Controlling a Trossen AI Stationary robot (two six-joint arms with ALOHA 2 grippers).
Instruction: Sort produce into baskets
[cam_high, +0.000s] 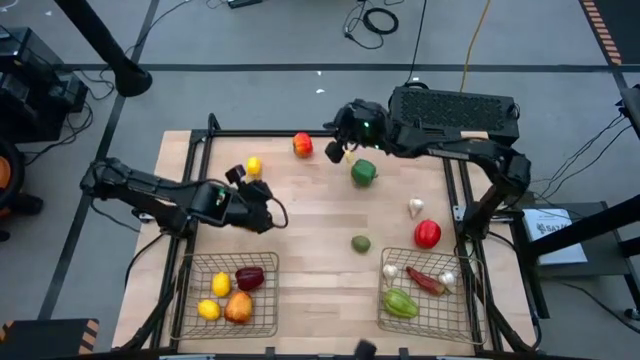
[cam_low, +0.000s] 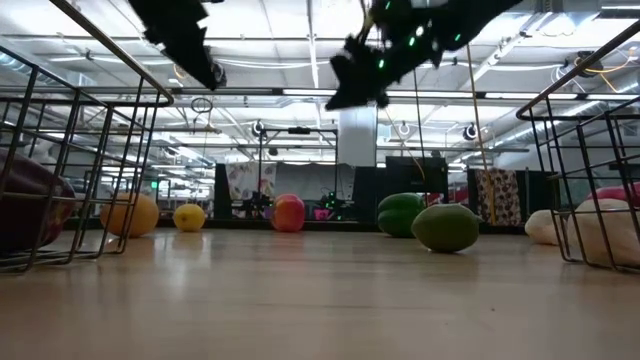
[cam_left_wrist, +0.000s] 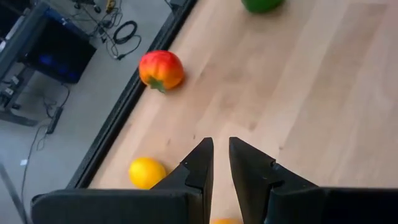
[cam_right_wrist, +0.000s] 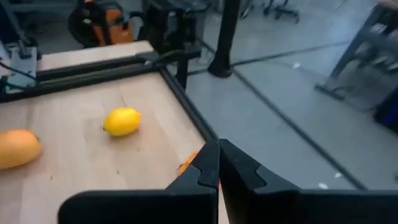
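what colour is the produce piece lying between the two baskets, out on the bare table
Olive green; the piece shows best in the low view.

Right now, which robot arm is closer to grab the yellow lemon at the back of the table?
Probably the left. Its gripper sits just in front of the lemon; the right gripper is farther off, near the red-orange fruit.

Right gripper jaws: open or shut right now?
Shut. In the right wrist view the right gripper shows both dark jaws pressed together with nothing visible between them; it hangs raised over the table's far edge near the red-orange tomato.
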